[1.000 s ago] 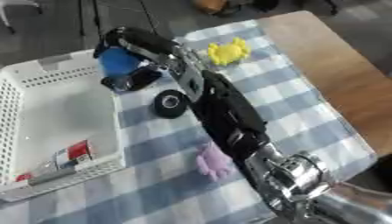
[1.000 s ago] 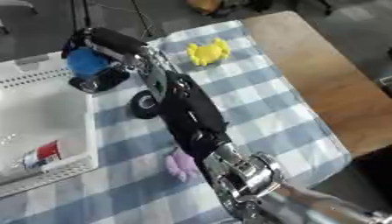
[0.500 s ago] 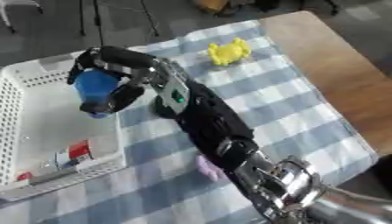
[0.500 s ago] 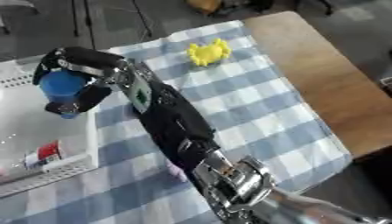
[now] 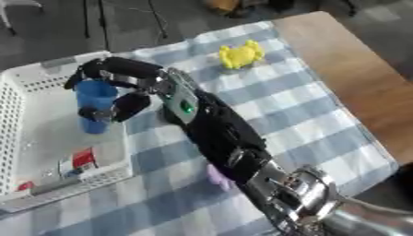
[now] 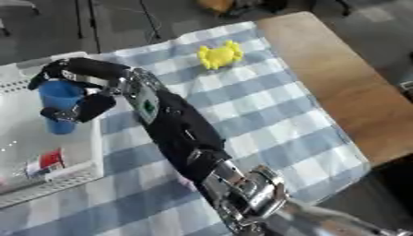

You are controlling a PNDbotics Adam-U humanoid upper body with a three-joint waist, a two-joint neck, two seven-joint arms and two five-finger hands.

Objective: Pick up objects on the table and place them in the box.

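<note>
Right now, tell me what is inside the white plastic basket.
Inside the white plastic basket: an upright blue cup with the right hand curled around it, and a small red-and-white item near the front wall. The hand hides the floor behind the cup.

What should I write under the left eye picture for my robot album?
The robot's right hand holds a blue cup inside the white basket; a yellow toy waits on the checked cloth.

Both views look down from the robot's head, close above the table [image 5: 355, 92]. They sit side by side, so they show almost the same picture. The right arm [image 5: 218, 138] runs up from the bottom. The white box [image 5: 32, 83] is at the left, cut shorter in the right eye view.
</note>
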